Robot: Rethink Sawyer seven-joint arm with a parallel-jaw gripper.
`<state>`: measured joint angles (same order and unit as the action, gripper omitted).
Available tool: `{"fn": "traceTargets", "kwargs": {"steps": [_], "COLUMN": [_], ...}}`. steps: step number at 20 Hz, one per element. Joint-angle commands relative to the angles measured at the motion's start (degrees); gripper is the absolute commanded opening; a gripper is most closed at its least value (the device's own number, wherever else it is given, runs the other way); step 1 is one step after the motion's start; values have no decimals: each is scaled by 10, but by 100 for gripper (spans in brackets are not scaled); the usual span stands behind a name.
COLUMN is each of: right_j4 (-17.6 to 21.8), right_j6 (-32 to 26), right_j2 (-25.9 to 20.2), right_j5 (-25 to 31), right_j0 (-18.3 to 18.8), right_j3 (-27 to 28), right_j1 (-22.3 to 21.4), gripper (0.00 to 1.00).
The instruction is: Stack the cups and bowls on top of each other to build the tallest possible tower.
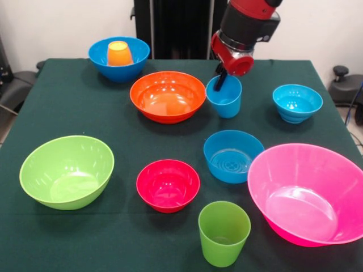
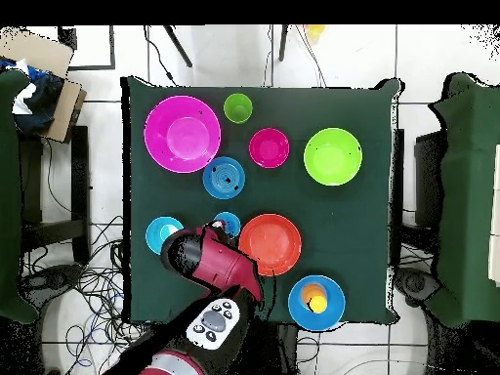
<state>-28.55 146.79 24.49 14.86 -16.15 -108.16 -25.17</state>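
Pincer (image 1: 220, 79) dips into the light blue cup (image 1: 224, 97), can't tell its spread; slick light plastic, grab the rim.

bright, even light from above puts white glare on the glossy pink bowl (image 1: 309, 192) and orange bowl (image 1: 168, 95), with soft shadows on the dark tablecloth (image 1: 68, 102).

The arm (image 1: 245, 28) is glossy red with black bands, rounded at its joints; a grey oval button pad (image 2: 214, 322) sits on top.
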Motion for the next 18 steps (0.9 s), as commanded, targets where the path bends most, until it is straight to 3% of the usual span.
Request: {"fn": "traceTargets", "kwargs": {"steps": [1, 4, 6, 18], "right_j4": [47, 64, 74, 161], "right_j6": [-1, -9, -16, -71], "right_j2": [-85, -76, -70, -85], "right_j5": [133, 197, 205, 104], "right_j0": [15, 17, 19, 83], "right_j3": [-67, -81, -90, -177], "right_j1": [-98, -149, -163, -191], "gripper": [0, 0, 0, 0]}}
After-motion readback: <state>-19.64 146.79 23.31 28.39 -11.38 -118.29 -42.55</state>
